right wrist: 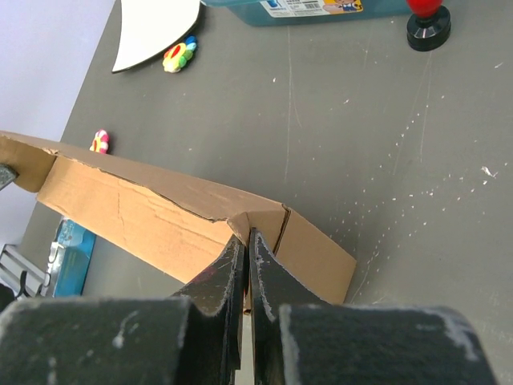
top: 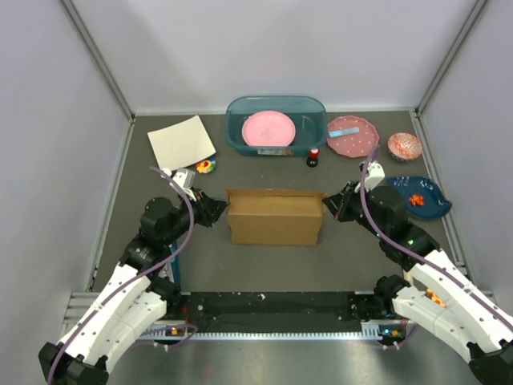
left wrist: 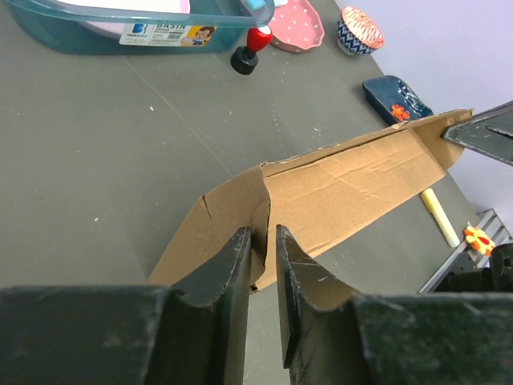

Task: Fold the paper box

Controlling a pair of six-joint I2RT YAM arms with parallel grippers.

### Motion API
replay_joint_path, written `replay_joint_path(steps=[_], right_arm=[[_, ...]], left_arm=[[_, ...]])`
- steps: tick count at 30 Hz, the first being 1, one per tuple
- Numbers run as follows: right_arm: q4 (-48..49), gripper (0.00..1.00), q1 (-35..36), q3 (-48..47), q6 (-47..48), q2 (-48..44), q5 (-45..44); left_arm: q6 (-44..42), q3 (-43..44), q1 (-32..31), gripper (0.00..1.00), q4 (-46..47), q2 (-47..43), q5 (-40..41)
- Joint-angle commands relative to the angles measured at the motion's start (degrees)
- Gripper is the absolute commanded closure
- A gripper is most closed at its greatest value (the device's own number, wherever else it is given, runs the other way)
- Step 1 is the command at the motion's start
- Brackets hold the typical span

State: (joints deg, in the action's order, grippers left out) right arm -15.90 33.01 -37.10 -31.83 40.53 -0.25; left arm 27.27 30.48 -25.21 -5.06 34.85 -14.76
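Paper box [top: 275,220] clamped by right hand [right wrist: 247,237], left hand [left wrist: 263,234] slightly parted.

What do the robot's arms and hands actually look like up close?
The left arm and right arm have chunky white shells near the base, then black rounded joints further out. A thin purple cable loops along each one. The left hand and right hand are matte black, two flat tapering fingers, scuffed with pale marks.
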Motion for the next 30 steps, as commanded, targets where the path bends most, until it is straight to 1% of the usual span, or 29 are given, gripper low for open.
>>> replay_joint_path(steps=[1,5,14,17,20,24,30], right_arm=[[-7.2,1.00,1.9,2.1,0.6,0.8,3.1],[-7.5,1.00,2.2,1.9,0.8,0.7,2.7],[-7.6,1.00,2.3,1.8,0.9,0.8,2.6],[-7.6,1.00,2.3,1.9,0.9,0.8,2.7],[-7.6,1.00,2.3,1.9,1.0,0.8,2.7],[-7.6,1.00,2.2,1.9,1.0,0.8,2.6],[-7.6,1.00,2.3,2.0,0.8,0.7,2.7]], left_arm=[[-0.6,1.6,-0.7,0.73,-0.3,0.2,-2.0],[-1.5,0.2,-0.7,0.67,-0.7,-0.9,-0.1],[-4.0,0.1,-0.7,0.66,-4.2,-0.9,2.0],[-4.2,-0.2,-0.7,0.65,-4.5,-1.0,3.2],[-4.3,-0.2,-0.7,0.66,-4.5,-1.3,3.4],[-4.4,-0.1,-0.7,0.70,-5.4,-1.5,3.9],[-4.1,0.8,-0.7,0.69,-7.9,-3.2,5.9]])
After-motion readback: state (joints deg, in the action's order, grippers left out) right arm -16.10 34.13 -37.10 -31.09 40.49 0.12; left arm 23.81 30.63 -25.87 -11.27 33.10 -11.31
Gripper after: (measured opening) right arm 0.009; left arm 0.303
